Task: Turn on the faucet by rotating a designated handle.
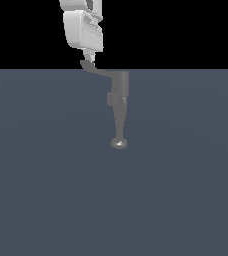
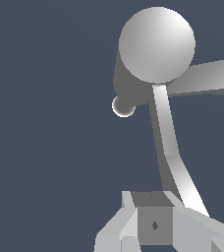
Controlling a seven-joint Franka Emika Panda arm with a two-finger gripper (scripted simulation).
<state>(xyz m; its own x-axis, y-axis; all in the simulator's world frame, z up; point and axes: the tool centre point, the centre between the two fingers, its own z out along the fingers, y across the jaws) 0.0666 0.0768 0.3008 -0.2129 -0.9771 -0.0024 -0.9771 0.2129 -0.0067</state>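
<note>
Exterior view: white robot gripper (image 1: 89, 61) w/ fingertips at upturned tip of thin flat grey handle (image 1: 97, 70), sticking sideways off dull-grey cylindrical faucet (image 1: 120, 100) standing on flat grey floor (image 1: 46, 175). Likely placed far from body for leverage. Finger state: cannot tell.

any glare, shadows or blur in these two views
Exterior view: sharp, flat lighting, no cast shadows, only a small highlight on the dull-grey metal faucet knob. Wrist view: crisp too, soft shading on the round top, a bright streak along the thin flat grey handle above the white gripper.
</note>
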